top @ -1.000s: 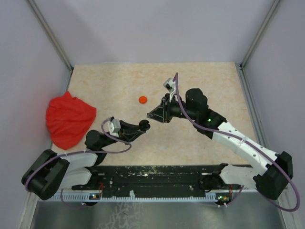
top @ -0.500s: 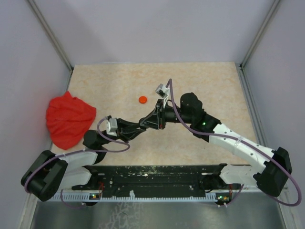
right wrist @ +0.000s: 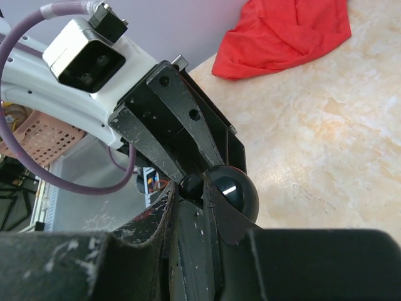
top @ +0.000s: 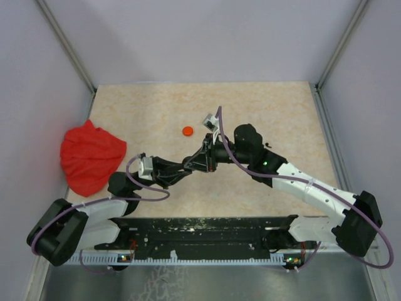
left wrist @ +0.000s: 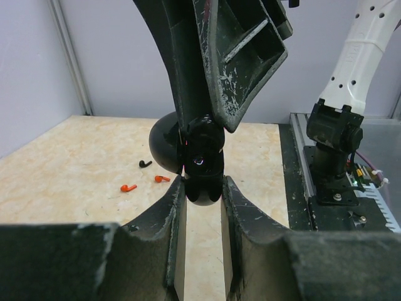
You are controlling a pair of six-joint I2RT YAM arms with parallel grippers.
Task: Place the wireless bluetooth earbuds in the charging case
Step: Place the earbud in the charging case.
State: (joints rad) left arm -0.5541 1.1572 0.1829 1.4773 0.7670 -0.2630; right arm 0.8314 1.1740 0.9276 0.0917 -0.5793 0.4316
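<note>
Above beige tabletop [top: 263,106], left pincer [left wrist: 202,188] grips charging case [left wrist: 202,160] upright.

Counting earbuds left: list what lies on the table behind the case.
Behind the case, on the table: one black earbud, two orange earbuds. The case and right gripper hide anything directly behind them.

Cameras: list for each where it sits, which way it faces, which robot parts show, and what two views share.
Top external: above and behind the robot, looking down at the table; both arms show, left gripper and right gripper tip to tip.
Left wrist: faces the right arm; own fingers clamp the black charging case.
Right wrist: faces the left arm and red cloth; own fingers below.
Shared: both wrist views show the case.
</note>
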